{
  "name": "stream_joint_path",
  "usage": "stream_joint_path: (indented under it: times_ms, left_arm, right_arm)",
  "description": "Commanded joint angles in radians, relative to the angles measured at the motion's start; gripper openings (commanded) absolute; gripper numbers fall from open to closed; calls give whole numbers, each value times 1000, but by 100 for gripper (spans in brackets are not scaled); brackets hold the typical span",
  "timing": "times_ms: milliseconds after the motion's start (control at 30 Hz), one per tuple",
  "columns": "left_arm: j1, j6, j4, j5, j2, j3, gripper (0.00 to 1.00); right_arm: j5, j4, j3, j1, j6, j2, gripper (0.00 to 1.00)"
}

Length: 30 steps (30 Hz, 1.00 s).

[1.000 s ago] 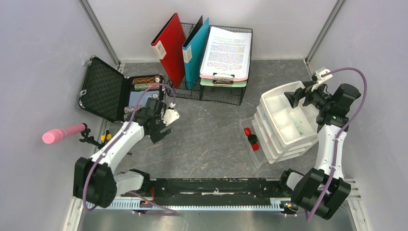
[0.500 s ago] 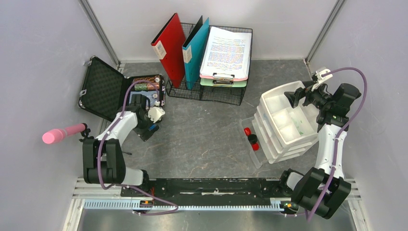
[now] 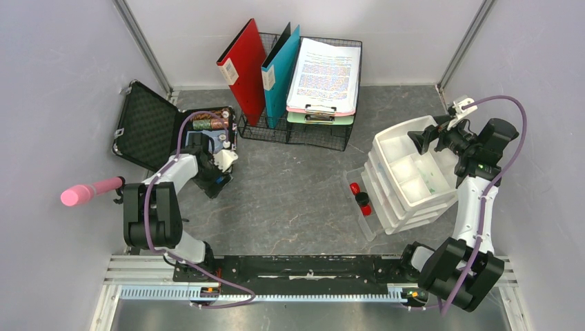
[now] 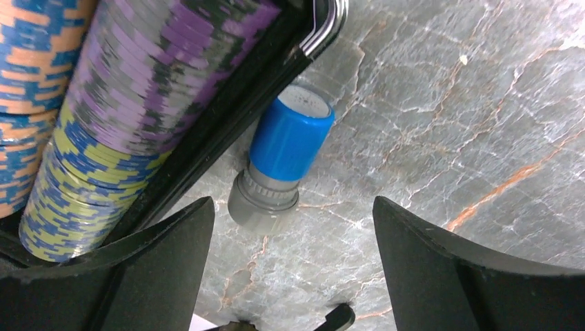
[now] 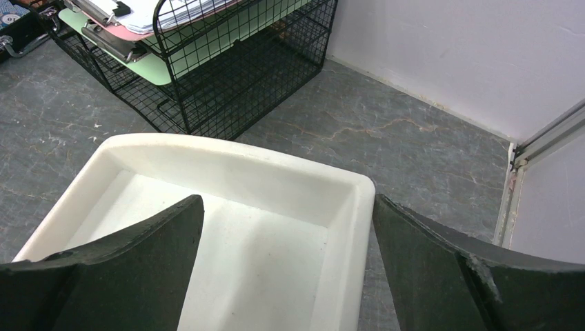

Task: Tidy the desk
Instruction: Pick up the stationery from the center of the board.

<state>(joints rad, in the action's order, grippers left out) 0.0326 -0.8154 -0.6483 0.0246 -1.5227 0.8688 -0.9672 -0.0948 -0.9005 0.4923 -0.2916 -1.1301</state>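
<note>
The desk is a dark-grey stone-look top. My left gripper hangs low at the front right corner of the open black case. In the left wrist view it is open. A blue-capped grey cylinder lies on the desk against the case's edge, just ahead of the fingertips and apart from them. Rows of poker chips fill the case. My right gripper is open and empty above the top tray of the white drawer unit, over its rim.
A black wire rack at the back holds a red folder, a teal folder and clipboards with paper. Small red and black caps lie beside the drawers. A pink-handled tool sticks out at the left. The rail runs along the near edge.
My left arm has lowered the gripper at the case's front corner. The right arm has not moved.
</note>
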Motion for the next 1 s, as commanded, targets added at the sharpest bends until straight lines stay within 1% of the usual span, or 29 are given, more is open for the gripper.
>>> stream_joint_path:
  times_ms: [0, 200, 367, 567, 867, 967]
  left_arm:
    - [3, 3, 69, 87, 15, 18, 91]
    - [3, -34, 76, 139, 54, -9, 90]
    - [2, -79, 24, 198, 83, -16, 88]
    - [1, -98, -11, 210, 55, -11, 82]
    - [-5, -121, -9, 198, 13, -9, 81]
    - [-5, -123, -10, 197, 9, -15, 78]
  right_arm:
    - [53, -236, 71, 6, -1, -83, 98]
    - [54, -237, 72, 6, 0, -86, 98]
    - [56, -235, 73, 6, 2, -87, 98]
    - [57, -235, 74, 6, 5, -89, 98]
    - [61, -231, 77, 6, 9, -87, 98]
    - [61, -229, 77, 6, 9, -88, 98]
